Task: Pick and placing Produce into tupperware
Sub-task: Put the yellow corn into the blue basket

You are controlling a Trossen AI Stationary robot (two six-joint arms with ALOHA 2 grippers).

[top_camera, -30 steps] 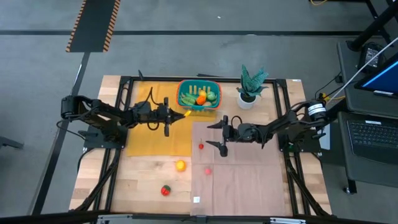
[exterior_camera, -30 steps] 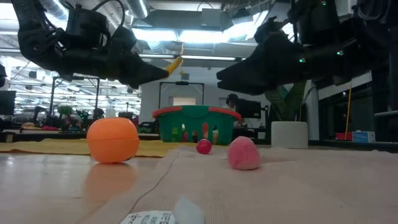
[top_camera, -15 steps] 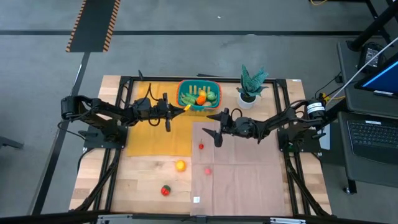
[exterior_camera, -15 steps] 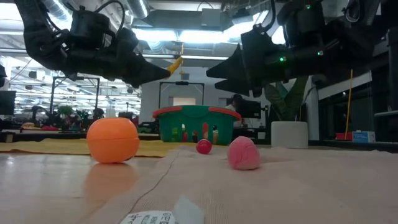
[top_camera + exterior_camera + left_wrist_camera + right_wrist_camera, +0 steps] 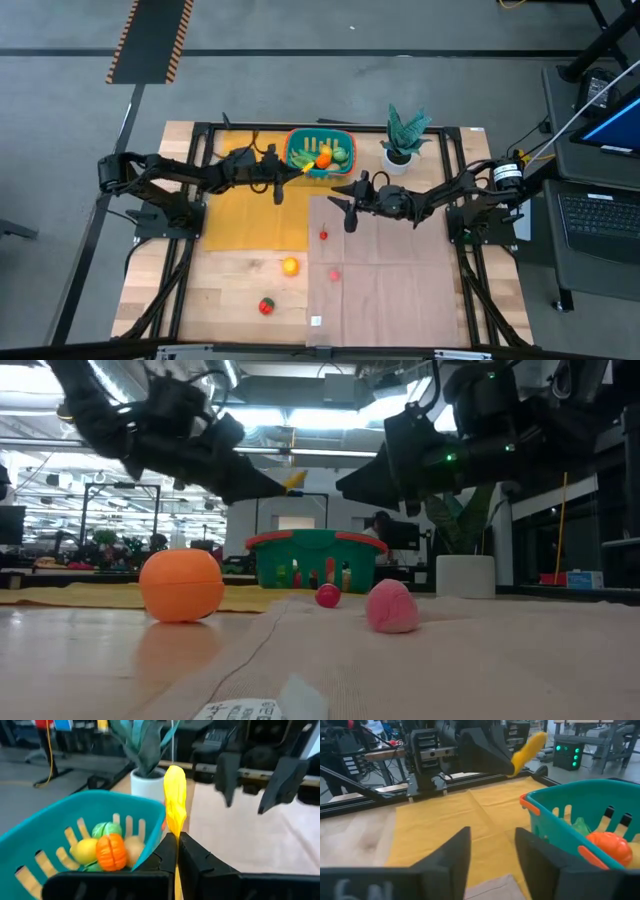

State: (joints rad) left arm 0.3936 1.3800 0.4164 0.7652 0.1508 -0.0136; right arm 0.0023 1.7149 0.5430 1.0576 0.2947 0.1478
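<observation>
The teal tupperware with an orange-red rim stands at the far middle of the table on a yellow cloth and holds several toy produce pieces. My left gripper is shut on a long yellow produce piece at the tupperware's near left corner. My right gripper hangs partly open and empty just near and right of the tupperware. Loose on the table lie a small red piece, a pink piece, an orange piece and a red-green piece. My left gripper pinches one end of the yellow piece between its two fingers. The fingers come about level from the table's left. The rest of the piece sticks out past the fingertips, lifted clear, beside the tupperware's rim.
A potted green plant in a white pot stands right of the tupperware. A yellow cloth covers the left middle and a tan cloth the right half. A small white label lies near the front edge.
My left gripper has carried the yellow piece toward the table's right and far edge, up to the tupperware's corner. My right gripper has risen and gone a little toward the far edge, closing partway.
</observation>
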